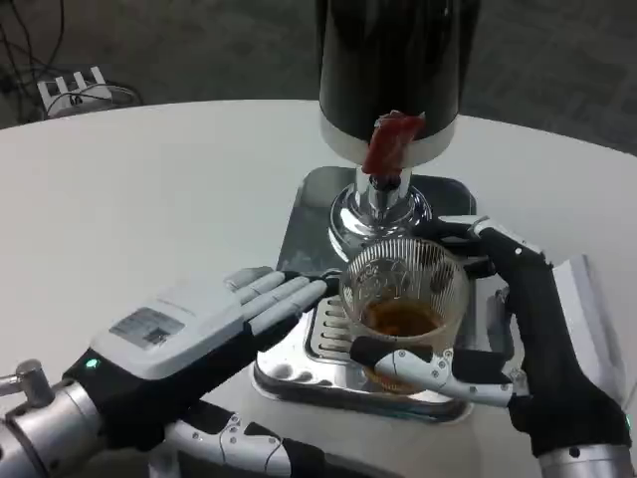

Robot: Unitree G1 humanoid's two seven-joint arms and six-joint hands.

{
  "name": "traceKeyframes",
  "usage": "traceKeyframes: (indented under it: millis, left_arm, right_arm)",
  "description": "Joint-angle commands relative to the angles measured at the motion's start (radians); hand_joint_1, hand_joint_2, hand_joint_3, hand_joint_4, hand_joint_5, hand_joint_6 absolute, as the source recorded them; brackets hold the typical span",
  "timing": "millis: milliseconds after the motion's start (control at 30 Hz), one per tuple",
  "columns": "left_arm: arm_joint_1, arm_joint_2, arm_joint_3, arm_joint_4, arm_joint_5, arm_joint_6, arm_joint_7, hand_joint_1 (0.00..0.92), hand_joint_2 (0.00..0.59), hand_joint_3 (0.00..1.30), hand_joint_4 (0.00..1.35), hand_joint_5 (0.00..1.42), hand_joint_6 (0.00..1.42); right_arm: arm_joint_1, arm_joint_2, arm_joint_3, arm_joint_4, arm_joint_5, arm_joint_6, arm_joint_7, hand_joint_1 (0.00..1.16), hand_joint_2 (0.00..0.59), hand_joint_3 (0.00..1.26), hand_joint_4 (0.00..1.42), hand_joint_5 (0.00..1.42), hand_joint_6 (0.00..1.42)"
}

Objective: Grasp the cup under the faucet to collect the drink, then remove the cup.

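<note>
Cup [403, 299] is held centre-right of frame above the drip tray [299, 373], directly below the faucet [383, 194] of the dark dispenser [398, 60] at top centre; red tap lever [390, 141] hangs just above the faucet. There's already a shallow layer of amber drink in the bottom, so I'd judge we're in the collect phase or close to pulling out. Right hand [518, 329] wraps the cup from the lower right: one finger runs across the near side of the glass, others curl around the far side, so it's holding the cup. Left hand [199, 324] hovers flat at lower left, fingers extended and close together, tips above the tray just beside the cup; it's holding nothing. To do this step well: keep the grip firm but keep the cup upright and centred under the faucet until flow stops. Then draw it toward the bottom of frame, low and level. Ribbed glass could slip, and liquid will slosh if it tilts. Left hand should stay clear of the exit path; it's not bracing the tray.
</note>
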Motion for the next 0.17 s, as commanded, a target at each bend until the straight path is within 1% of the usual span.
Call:
traceKeyframes:
  millis: [33, 167]
  left_arm:
    - [0.017, 0.014, -0.006, -0.009, 0.021, 0.009, 0.019, 0.0, 0.051, 0.0, 0.0, 0.0, 0.0]
    - [0.029, 0.01, -0.001, -0.025, 0.022, 0.021, 0.024, 0.0, 0.053, 0.0, 0.0, 0.0, 0.0]
  right_arm:
    - [0.005, 0.006, 0.001, -0.034, 0.001, -0.048, -0.005, 0.93, 0.096, 0.9, 0.98, 1.21, 1.4]
    - [0.016, 0.007, 0.002, -0.049, 0.002, -0.046, -0.002, 0.93, 0.096, 0.9, 0.98, 1.21, 1.4]
